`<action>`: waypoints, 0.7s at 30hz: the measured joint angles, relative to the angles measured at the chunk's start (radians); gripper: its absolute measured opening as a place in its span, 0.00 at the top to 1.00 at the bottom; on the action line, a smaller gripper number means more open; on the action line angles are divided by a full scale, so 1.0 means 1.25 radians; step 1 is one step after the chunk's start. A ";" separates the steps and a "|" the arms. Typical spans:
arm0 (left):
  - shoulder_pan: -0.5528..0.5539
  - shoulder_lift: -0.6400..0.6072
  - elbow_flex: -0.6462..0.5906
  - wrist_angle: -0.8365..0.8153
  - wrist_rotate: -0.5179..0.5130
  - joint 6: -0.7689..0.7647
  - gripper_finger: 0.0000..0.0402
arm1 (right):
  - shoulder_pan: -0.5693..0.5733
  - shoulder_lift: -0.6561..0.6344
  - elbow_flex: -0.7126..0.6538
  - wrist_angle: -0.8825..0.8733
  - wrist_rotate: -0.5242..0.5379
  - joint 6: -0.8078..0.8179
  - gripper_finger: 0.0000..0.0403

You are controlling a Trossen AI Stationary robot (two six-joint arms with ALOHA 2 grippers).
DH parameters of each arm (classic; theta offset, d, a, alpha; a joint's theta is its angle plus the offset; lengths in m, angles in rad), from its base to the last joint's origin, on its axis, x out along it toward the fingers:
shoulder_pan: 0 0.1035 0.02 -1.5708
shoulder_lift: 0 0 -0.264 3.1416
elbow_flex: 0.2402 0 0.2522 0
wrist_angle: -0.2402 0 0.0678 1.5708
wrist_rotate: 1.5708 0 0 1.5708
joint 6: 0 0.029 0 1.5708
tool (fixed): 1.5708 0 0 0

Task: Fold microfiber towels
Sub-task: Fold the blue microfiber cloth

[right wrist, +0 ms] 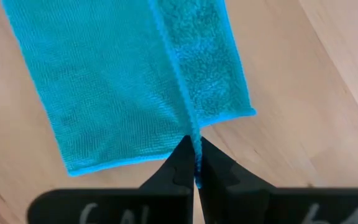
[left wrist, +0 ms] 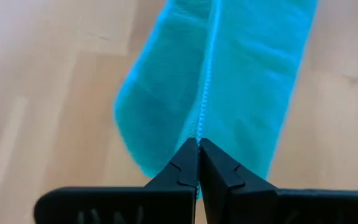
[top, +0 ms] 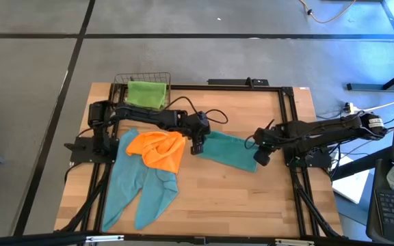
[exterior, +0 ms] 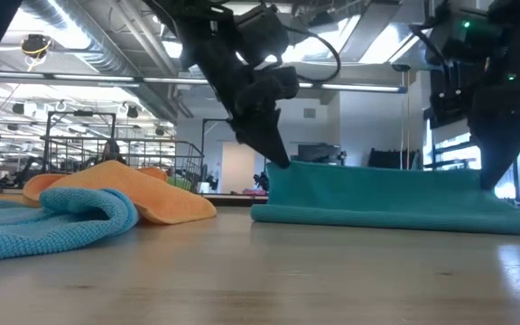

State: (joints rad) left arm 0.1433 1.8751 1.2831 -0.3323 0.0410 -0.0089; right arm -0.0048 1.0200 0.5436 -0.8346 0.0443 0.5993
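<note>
Teal cloth hangs between our two grippers near the middle of the wooden table (top: 252,198): the left gripper (top: 196,146) pinches one top corner of the teal towel (top: 230,152) and the right gripper (top: 263,158) pinches the other, each with its fingers pressed together on the hem. To fold it well, we should keep both corners level and taut, carry them together over the lower half, and lay the edges flush before letting go. It looks soft, matte and limp, its lower part probably already doubled on the wood. An orange towel (top: 159,148), more teal towels (top: 139,188) and a green towel (top: 146,93) in a wire basket (top: 142,76) wait nearby.
</note>
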 joint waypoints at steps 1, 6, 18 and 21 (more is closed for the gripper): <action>0.001 0.000 0.000 0.002 -0.012 0.008 1.00 | -0.003 0.006 0.000 0.000 0.000 0.001 0.98; 0.001 0.000 0.000 0.016 -0.080 0.049 0.97 | -0.014 0.028 0.000 0.007 0.000 0.002 0.97; 0.000 0.000 0.000 0.044 -0.108 0.089 0.74 | -0.019 0.059 0.000 -0.007 -0.009 0.043 0.72; 0.000 -0.006 0.006 0.010 -0.110 0.071 0.72 | -0.019 0.051 0.001 -0.030 -0.012 0.074 0.67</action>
State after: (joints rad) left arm 0.1436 1.8678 1.2907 -0.3203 -0.0959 0.0796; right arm -0.0280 1.0838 0.5453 -0.8726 0.0289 0.6915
